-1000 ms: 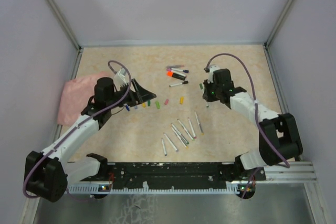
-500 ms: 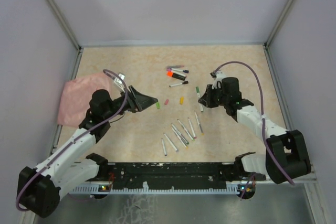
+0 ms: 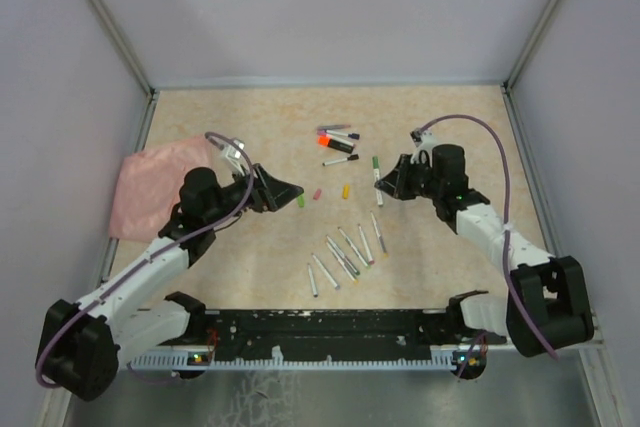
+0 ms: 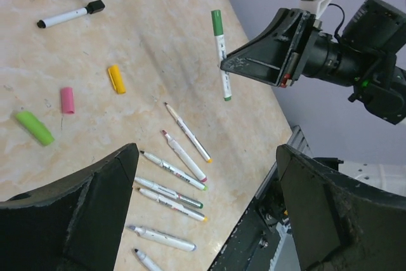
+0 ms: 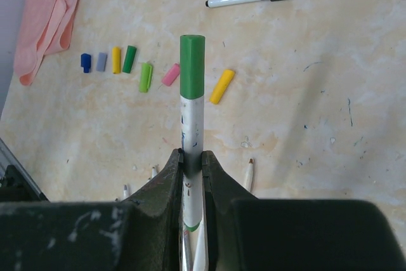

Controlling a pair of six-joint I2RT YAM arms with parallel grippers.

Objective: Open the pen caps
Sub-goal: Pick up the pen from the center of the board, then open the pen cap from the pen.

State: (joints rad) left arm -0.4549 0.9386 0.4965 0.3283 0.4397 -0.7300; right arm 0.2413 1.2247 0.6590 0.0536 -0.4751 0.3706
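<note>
Mottled beige table (image 3: pixel 250 117), boxed in by pale grey walls (image 3: pixel 330 7).
Left hand (image 3: pixel 290 190) spread wide; right hand (image 5: pixel 191 157) clamped on a green-capped pen (image 5: pixel 190 112); loose pen caps (image 5: pixel 146 75) lie between them, pink cloth (image 3: pixel 150 182) at left.

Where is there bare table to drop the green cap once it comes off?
Bare beige tabletop runs along the back wall, between the crumpled pink cloth and the cluster of capped markers, and again in the far right corner. Crowded: the loose coloured plastic caps at centre and, nearer, the row of uncapped white pens.
</note>
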